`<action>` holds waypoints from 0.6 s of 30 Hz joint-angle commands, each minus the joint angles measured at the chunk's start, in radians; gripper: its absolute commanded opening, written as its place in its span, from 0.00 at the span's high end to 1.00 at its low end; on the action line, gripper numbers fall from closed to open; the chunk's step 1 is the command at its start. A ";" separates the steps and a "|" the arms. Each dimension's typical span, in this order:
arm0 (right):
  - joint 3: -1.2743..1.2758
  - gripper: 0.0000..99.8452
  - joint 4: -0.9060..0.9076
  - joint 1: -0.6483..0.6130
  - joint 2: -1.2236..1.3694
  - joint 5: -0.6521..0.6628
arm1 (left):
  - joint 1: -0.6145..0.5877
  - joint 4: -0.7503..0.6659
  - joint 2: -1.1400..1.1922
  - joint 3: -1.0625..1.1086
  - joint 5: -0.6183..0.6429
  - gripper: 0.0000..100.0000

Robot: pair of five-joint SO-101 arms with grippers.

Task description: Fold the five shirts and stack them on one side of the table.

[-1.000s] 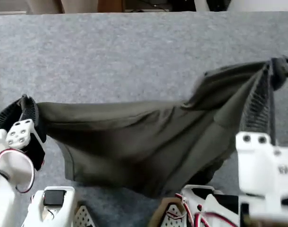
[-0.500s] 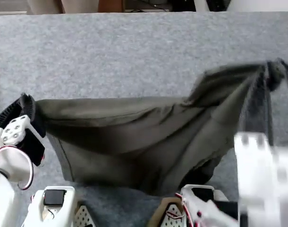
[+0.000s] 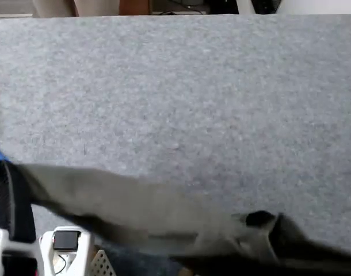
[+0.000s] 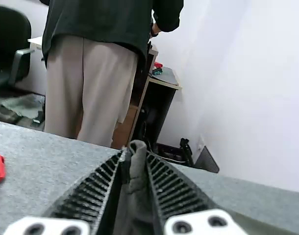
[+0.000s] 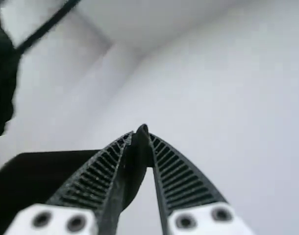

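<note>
Pinching an end of the olive shirt between closed jaws, the left gripper points out level across the counter. The right gripper, likewise clamped on cloth, tilts up toward the wall. Between them the shirt stretches sideways along the counter's near edge, one end in each gripper.
</note>
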 commanded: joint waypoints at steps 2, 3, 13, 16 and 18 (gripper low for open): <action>0.122 1.00 -0.180 0.039 -0.002 0.008 | -0.066 -0.002 -0.077 0.103 -0.020 0.98; 0.145 1.00 -0.216 0.039 -0.002 0.008 | -0.084 -0.005 -0.093 0.115 -0.020 0.98; 0.486 1.00 -0.482 0.039 -0.001 0.008 | -0.167 -0.209 -0.111 0.278 -0.014 0.98; 0.599 1.00 -0.485 0.039 -0.001 0.015 | -0.163 -0.302 -0.110 0.396 -0.014 0.98; 0.694 1.00 -0.486 0.035 -0.001 0.015 | -0.161 -0.377 -0.107 0.503 -0.014 0.98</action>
